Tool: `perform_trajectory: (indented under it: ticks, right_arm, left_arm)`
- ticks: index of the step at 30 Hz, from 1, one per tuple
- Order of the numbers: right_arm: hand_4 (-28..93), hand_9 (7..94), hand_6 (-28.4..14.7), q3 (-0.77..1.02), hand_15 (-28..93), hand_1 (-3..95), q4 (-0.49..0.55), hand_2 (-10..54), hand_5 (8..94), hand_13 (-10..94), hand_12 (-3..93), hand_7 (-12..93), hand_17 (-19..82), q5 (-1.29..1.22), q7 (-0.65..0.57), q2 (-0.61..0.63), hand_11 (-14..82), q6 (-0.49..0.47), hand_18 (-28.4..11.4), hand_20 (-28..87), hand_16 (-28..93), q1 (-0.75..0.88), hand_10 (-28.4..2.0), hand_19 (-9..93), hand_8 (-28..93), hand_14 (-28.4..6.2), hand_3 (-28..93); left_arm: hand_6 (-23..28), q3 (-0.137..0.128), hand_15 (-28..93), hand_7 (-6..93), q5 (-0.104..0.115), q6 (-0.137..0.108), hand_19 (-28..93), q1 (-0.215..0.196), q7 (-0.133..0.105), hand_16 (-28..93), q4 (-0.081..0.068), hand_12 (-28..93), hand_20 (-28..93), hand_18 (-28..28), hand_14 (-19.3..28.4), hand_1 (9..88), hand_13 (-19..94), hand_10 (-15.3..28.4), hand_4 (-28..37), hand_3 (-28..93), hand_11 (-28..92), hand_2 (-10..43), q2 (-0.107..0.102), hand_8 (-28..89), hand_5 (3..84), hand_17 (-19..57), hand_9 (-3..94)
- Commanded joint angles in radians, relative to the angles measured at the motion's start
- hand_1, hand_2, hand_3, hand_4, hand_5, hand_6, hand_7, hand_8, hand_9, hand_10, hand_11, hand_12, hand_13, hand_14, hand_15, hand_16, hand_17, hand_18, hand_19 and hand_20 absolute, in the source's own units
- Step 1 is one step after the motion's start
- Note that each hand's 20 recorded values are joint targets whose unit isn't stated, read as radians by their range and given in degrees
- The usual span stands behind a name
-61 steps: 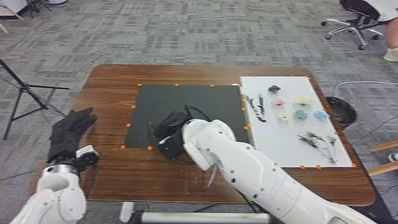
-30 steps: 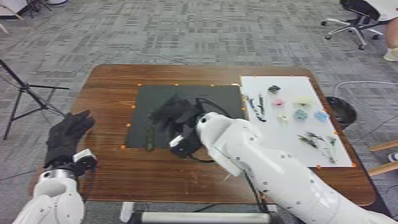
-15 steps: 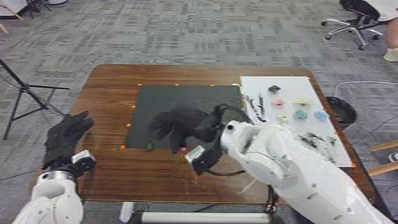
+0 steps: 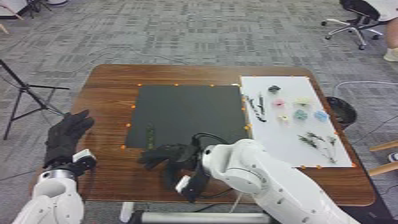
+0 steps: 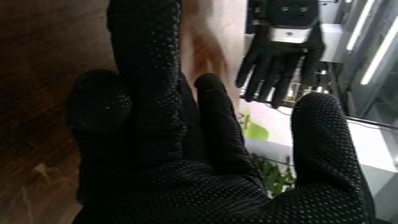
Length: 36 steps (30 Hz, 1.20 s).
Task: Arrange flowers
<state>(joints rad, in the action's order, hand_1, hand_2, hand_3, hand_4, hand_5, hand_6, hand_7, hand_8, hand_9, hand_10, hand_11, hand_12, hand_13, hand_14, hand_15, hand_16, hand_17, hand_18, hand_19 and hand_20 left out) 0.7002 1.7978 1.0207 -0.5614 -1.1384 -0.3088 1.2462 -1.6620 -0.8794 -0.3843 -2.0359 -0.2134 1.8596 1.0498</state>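
- And back comes the right hand (image 4: pixel 164 154)! Half a second ago it was over the black mat (image 4: pixel 191 107); now it has drawn in towards the robot, at the mat's near edge.
- The green sprig (image 4: pixel 150 136) lies on the mat, in its near left part, just beyond that hand.
- Right hand's state: fingers long and loosely extended, the thumb standing apart, nothing visibly pinched.
- Over on the left side of the table (image 4: pixel 111 175), the left hand (image 4: pixel 69 131) has its fingers straight, well apart from the flowers.
- Look at the supply on the white board (image 4: pixel 289 137): pink flower (image 4: pixel 278 102), cream flower (image 4: pixel 302 100), teal flower (image 4: pixel 300 115), light blue flower (image 4: pixel 321 116), with leafy stems (image 4: pixel 317 145) nearer the robot and dark stems (image 4: pixel 259 107) along the left.
- My call on the step: early days, greenery first, one sprig laid down and the hand between placements.
- Next, I'd say, swing right to the white board, come down over a single piece and close lightly.
- Watch that spacing! The blooms sit near one another, so a wide hand could nudge a neighbour; then set the pick beside the sprig without dragging it.
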Motion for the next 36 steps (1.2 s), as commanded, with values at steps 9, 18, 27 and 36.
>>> perform_trajectory:
  ticks: [9, 18, 27, 36]
  right_arm:
    - [-10, 37.2, -9.9, -0.031, 44, 18.2, -0.058, 15.5, 39.6, 83, 3.2, -1, 53, 0.089, 0.001, -0.072, 2.9, 0.096, -17.3, 35, 29, -0.059, -13.5, 87, -7, -11.0, 49]
    - [-10, 38.5, -9.5, -0.01, 44, 18.2, -0.091, 14.8, 40.9, 84, 3.3, 0, 54, 0.098, 0.014, -0.081, 3.3, 0.147, -16.9, 35, 28, -0.063, -13.4, 88, -6, -10.6, 51]
    - [-10, 40.8, -9.0, -0.001, 44, 17.6, -0.073, 13.4, 42.7, 84, 3.8, 0, 54, 0.048, 0.003, -0.08, 3.9, 0.13, -16.6, 34, 28, -0.057, -13.7, 88, -6, -10.2, 52]
    - [-10, 43.2, -9.1, -0.001, 45, 18.1, -0.019, 12.1, 44.7, 85, 4.5, 1, 55, -0.009, -0.024, -0.029, 4.5, 0.091, -16.5, 34, 28, -0.059, -14.3, 89, -6, -9.9, 52]
  left_arm:
    - [2.9, 0.018, 16, 14.1, -0.002, 0.021, 11, 0.024, 0.008, 2, -0.006, 13, 20, 11.9, 16.7, 24.0, 43, 14.6, -28.3, 65, 21, 20.9, 0.008, -7, 52.8, 8.9, 52.7]
    - [3.0, 0.021, 16, 14.1, 0.0, 0.029, 11, 0.027, 0.005, 2, -0.009, 13, 20, 11.9, 16.7, 23.9, 42, 14.7, -28.3, 65, 21, 20.9, 0.012, -7, 52.6, 8.8, 52.5]
    - [3.1, 0.023, 16, 14.0, 0.0, 0.033, 11, 0.028, 0.005, 2, -0.01, 13, 20, 11.8, 16.7, 23.8, 42, 14.7, -28.3, 65, 21, 20.8, 0.012, -7, 52.5, 8.8, 52.3]
    - [2.9, 0.015, 16, 14.2, 0.001, 0.03, 11, 0.02, 0.005, 2, -0.004, 13, 20, 11.8, 16.7, 23.6, 43, 14.7, -28.3, 65, 21, 20.4, 0.009, -7, 52.3, 8.8, 52.2]
